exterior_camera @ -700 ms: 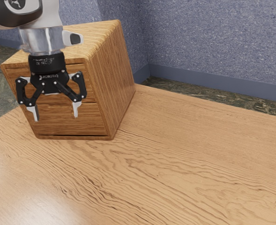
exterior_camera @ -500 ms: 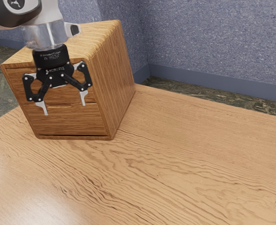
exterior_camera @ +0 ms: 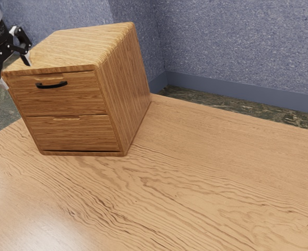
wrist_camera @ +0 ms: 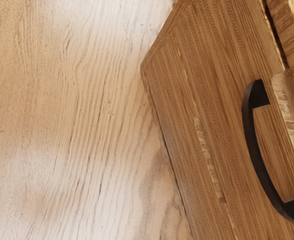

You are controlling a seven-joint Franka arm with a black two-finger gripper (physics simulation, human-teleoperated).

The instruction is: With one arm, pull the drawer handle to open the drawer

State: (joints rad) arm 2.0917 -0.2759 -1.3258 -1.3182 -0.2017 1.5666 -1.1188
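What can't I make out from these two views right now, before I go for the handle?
- Gripper: in the exterior view, that view's left edge cuts off a small part of it and most of the arm.
- Black handle: in the wrist view, one end runs past the picture's edge.
- Inside of the top drawer: hidden by its front in both views.
- Back of the cabinet: faces away in the exterior view.
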